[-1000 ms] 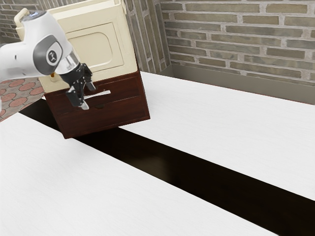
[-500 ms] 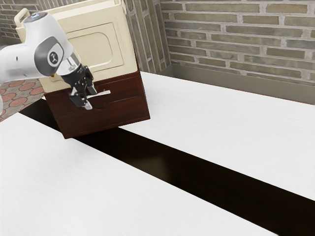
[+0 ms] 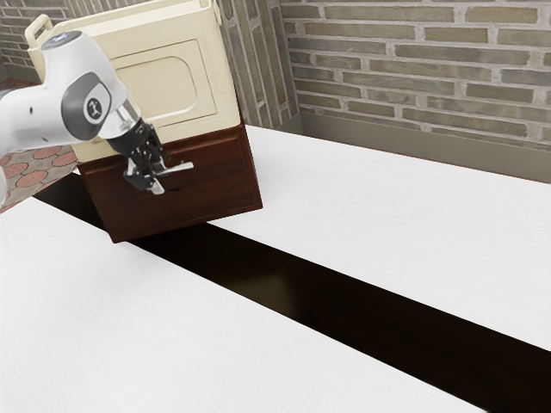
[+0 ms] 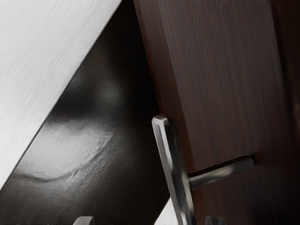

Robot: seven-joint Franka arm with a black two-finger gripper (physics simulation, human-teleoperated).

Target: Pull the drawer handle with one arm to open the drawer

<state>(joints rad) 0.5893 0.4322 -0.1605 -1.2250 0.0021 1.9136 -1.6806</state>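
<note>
In the exterior view my gripper [image 3: 157, 175] is at the cabinet's dark front, by the left end of the silver handle [image 3: 180, 168]. The wrist view has the handle bar [image 4: 174, 159] running between the two fingertips of my open gripper [image 4: 150, 221]. The bar lies nearer one fingertip, with a wide space to the other. A short post joins it to the reddish-brown drawer front [image 4: 225, 84]. In the exterior view the drawer front [image 3: 215, 185] stands below the cream upper part; whether it stands out from the cabinet, I cannot tell.
The cream upper cabinet [image 3: 164, 82] rises above the drawer, close to my arm. A white tabletop [image 3: 370, 215] with a dark glossy strip [image 3: 267, 284] extends in front of and beside the cabinet. A brick wall [image 3: 422, 77] stands behind.
My hand has moved a little toward the exterior view's right and down along the handle. The fingers look closer together around its end. The lines on the drawer front look different, and the handle sits very slightly lower.
</note>
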